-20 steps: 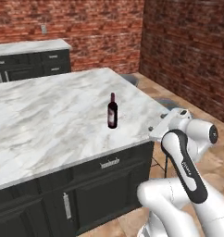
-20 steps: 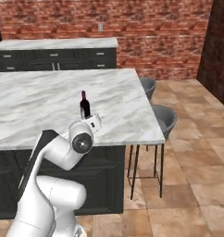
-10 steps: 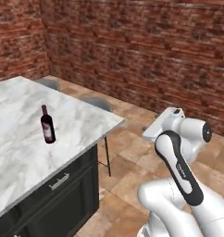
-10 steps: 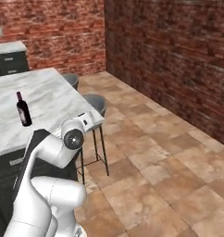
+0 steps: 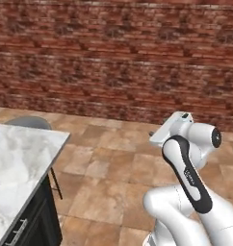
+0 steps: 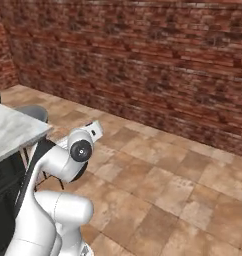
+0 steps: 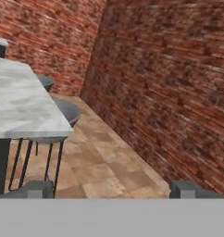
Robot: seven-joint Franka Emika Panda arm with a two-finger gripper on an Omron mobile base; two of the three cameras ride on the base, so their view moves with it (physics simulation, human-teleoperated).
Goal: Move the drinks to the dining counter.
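Gripper (image 7: pixel 112 190) fingers (image 7: pixel 37 189) spread wide, holding nothing; dining counter (image 7: pixel 21 104) lies well apart, up-left of fingers.

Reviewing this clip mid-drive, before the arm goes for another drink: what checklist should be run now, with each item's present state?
1. Gripper open: ok; fingertips stand wide apart in the hand view.
2. Nothing between the fingers: ok; just floor and brick wall beyond.
3. Next drink in sight: not ok; none visible here.
4. Dining counter within view: ok; its corner sits at the left edge.
5. Stools tucked beside the counter: ok.
6. Floor ahead free of obstacles: ok, as far as visible.
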